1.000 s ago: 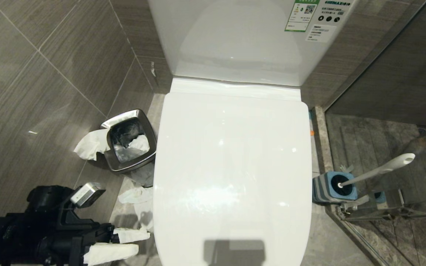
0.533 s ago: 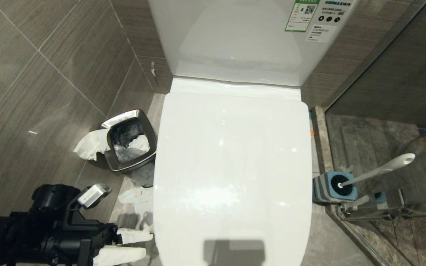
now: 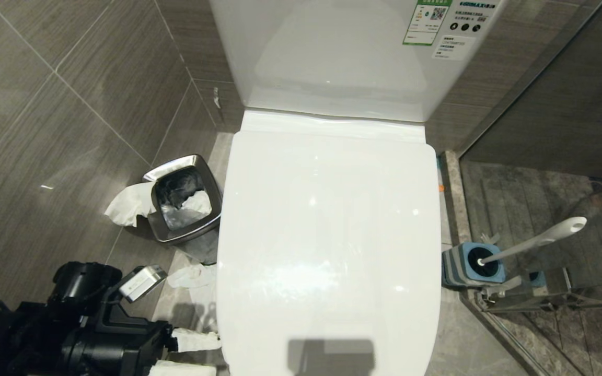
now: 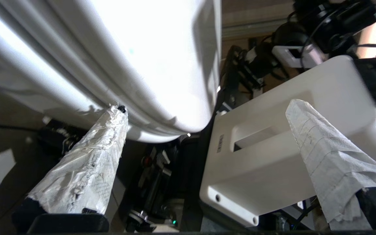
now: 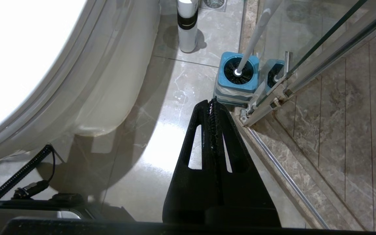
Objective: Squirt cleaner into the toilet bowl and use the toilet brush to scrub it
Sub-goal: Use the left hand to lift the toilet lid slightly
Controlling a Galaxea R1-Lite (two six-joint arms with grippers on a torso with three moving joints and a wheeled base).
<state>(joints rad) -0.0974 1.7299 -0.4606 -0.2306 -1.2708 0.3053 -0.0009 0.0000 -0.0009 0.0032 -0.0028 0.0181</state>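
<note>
1. Left gripper (image 3: 196, 355) is sitting low beside the closed toilet lid (image 3: 327, 235), paper-wrapped fingers (image 4: 90, 163) spread wide, one tip near the lid's edge
2. Right gripper (image 5: 212, 104) is hanging above the floor, fingers pressed together, empty
3. Toilet brush (image 3: 536, 240) is standing in its blue holder (image 3: 471, 263) right of the toilet bowl (image 5: 109, 85)
4. Steel bin (image 3: 183, 198) is sitting further back on the left

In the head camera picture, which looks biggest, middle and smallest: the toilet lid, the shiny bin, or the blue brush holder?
1. Toilet lid, by far the biggest.
2. Steel bin.
3. Blue brush holder, smallest, much smaller than the bin.
</note>
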